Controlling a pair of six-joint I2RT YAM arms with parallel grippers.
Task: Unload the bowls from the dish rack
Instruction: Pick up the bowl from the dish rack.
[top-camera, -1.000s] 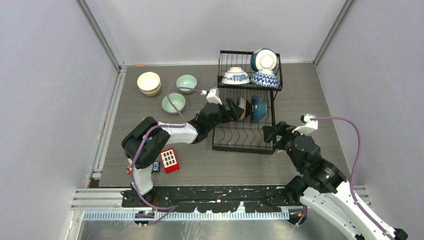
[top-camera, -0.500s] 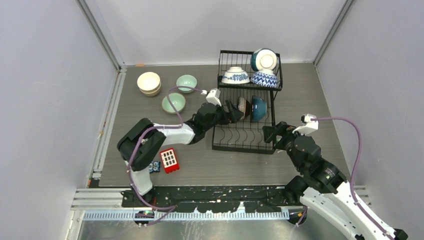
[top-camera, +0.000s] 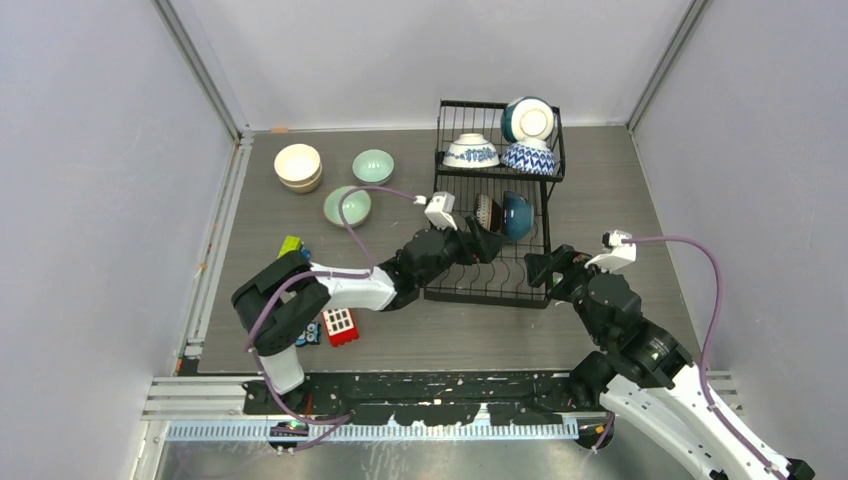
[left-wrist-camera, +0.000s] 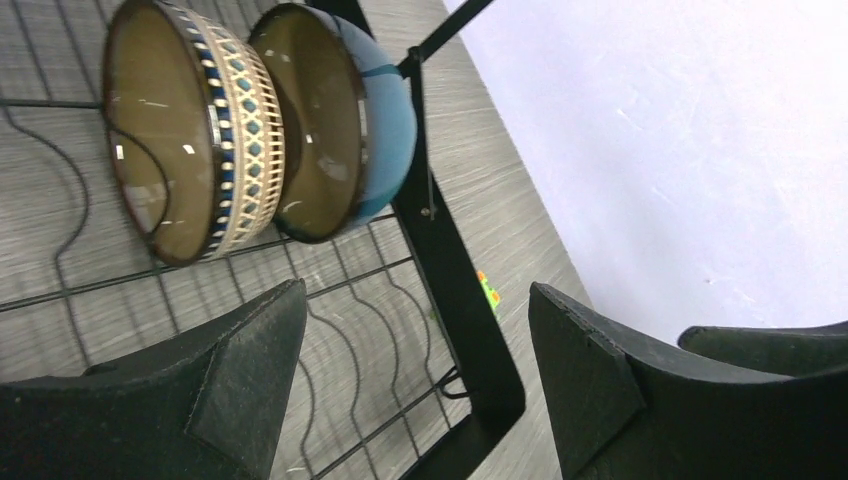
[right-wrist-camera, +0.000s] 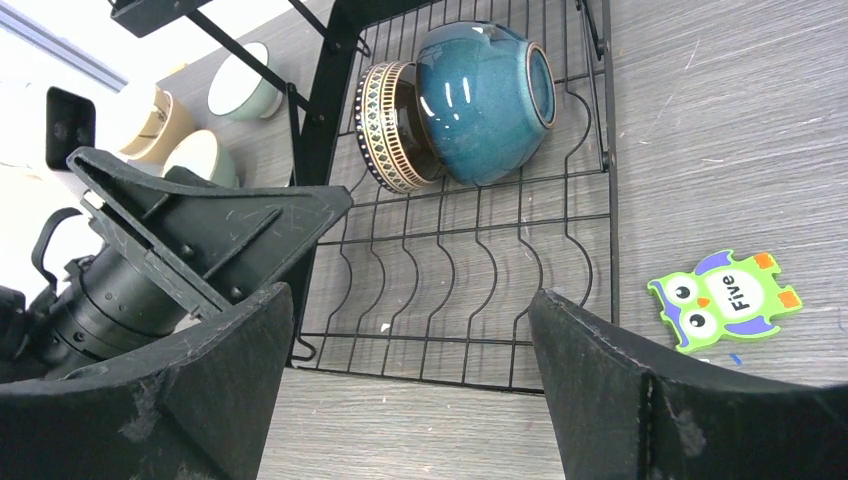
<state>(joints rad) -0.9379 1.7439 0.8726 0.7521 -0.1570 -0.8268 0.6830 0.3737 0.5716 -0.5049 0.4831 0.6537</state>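
Black wire dish rack (top-camera: 487, 272) sits on the grey table (top-camera: 620, 190), right of centre toward the back; five bowls are in it; upper basket holds a white bowl with blue print (top-camera: 471, 152) upside down, a blue zigzag bowl (top-camera: 528, 158) upside down beside it, and a dark teal bowl (top-camera: 527, 119) tipped on its side behind that one; lower tier holds a brown patterned bowl (top-camera: 486, 211) and a blue bowl (top-camera: 517, 216) on edge in the slots, pressed close together; on the table left of the rack are stacked cream bowls (top-camera: 298, 166), a pale green bowl (top-camera: 373, 165) and a second pale green bowl (top-camera: 347, 205), all upright; left gripper (top-camera: 484, 240) reaches over the lower tier just on the near side of the brown patterned bowl, fingers spread wide, nothing between them, no contact with the bowl; left wrist view shows both on-edge bowls just ahead of the fingers, brown insides facing the camera; right gripper (top-camera: 545, 268) hangs at the rack's near right corner, fingers wide apart, empty; right wrist view shows an owl tile marked Five (right-wrist-camera: 725, 297) flat on the table just outside the rack's right side; a red block (top-camera: 339, 322) and a green block (top-camera: 290, 245) lie near the left arm's base.
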